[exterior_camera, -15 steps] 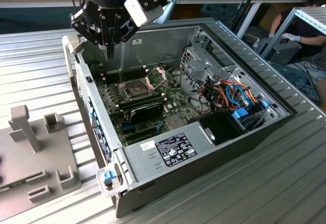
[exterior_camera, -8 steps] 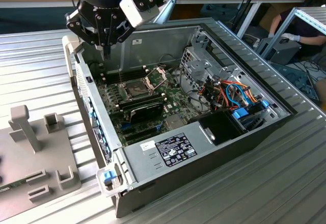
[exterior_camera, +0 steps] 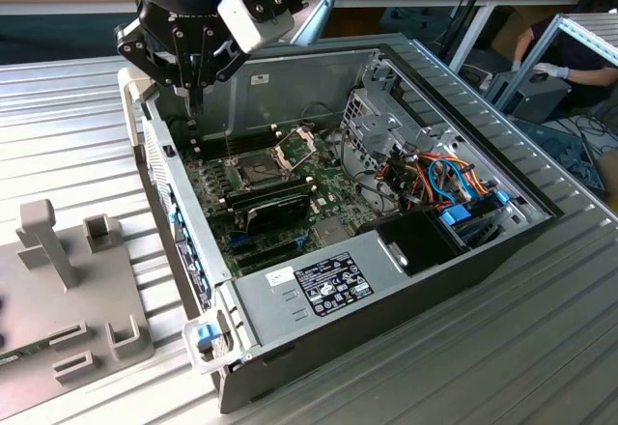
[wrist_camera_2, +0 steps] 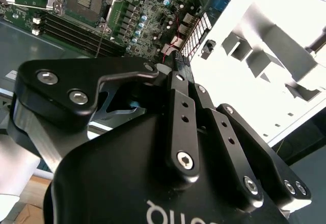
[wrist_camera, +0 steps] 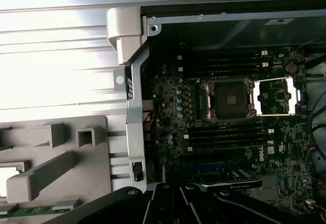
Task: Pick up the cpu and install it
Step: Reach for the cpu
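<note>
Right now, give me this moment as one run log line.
gripper: above computer case wall, exterior view's left | socket: empty | socket frame: hinged open

The surface (exterior_camera: 68,126) is silver metal with long ridges running along it. A big open computer case (exterior_camera: 386,333) lies flat on it, in the middle. Just beside the case, at the exterior view's left, lies a flat grey plate (exterior_camera: 106,285). Little grey blocks (exterior_camera: 48,237) stand up on the plate.
</note>
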{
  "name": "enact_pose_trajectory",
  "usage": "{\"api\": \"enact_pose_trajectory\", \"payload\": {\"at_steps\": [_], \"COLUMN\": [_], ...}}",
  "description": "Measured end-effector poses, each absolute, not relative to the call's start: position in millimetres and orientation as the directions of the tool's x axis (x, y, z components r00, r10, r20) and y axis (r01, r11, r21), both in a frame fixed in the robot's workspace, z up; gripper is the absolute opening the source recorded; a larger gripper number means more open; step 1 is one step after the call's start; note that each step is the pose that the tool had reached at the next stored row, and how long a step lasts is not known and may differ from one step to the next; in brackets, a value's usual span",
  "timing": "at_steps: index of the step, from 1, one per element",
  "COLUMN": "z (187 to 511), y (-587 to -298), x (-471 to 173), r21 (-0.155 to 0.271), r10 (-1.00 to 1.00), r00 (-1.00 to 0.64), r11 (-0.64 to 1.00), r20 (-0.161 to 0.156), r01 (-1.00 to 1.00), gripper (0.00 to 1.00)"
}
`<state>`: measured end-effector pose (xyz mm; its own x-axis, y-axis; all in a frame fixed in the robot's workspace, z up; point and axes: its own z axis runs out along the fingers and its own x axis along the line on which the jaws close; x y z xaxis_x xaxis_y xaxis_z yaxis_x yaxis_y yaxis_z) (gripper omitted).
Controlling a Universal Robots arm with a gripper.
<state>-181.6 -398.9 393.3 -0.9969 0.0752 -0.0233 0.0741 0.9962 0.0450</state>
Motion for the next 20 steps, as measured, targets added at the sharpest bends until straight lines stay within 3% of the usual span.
{"api": "enact_pose_trajectory", "payload": {"at_steps": [20], "z": [393.3], "y": [-398.8], "x": [-195.6], "r21": [0.045], "r10": [0.075], "r00": [-0.997], "r11": [0.996], "r20": [-0.023], "r01": [0.074], "gripper": [0.11]}}
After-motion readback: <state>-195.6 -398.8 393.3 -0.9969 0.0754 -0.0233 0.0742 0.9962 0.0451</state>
